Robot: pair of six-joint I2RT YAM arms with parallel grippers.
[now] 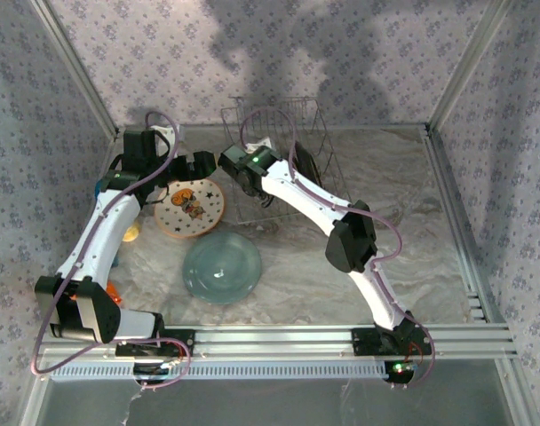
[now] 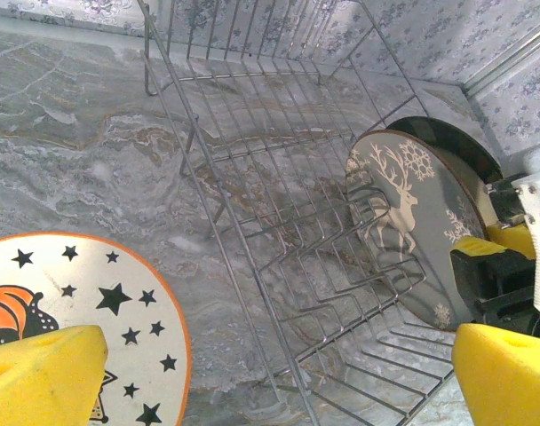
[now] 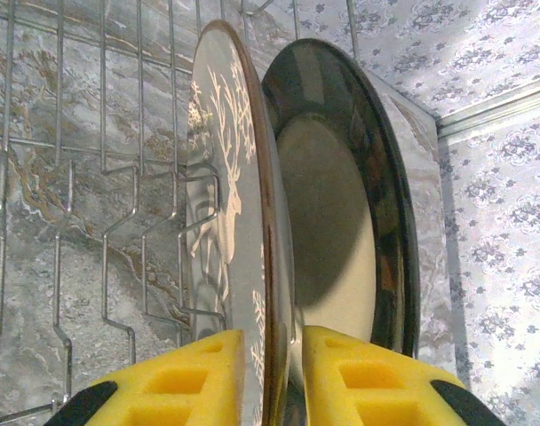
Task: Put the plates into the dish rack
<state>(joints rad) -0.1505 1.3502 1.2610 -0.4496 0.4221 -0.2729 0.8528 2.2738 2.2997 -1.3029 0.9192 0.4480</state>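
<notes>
- Plates not yet racked come first from the near edge: the pale teal plate (image 1: 221,266) lies flat on the table (image 1: 385,204), between the two arm bases and somewhat to the left.
- Just beyond it, also flat, is the cream star plate (image 1: 189,208).
- The left gripper (image 2: 274,368) hangs over that plate's far rim with its jaws spread wide and nothing between them. In its own camera the plate sits under one yellow pad, and the rack is straight ahead.
- My guess is that the next pick turns on this: both flat plates lie on the left arm's side and the star plate is almost under it, so that arm is much the nearer.
- Farther back stands the dish rack (image 1: 274,120).
- The right gripper (image 3: 274,364) is inside it, jaws narrow and straddling the rim of the deer plate (image 3: 221,177), which stands on edge between prongs. I cannot tell whether the pads pinch it.
- The black plate (image 3: 341,106) stands on edge right behind the deer plate.
</notes>
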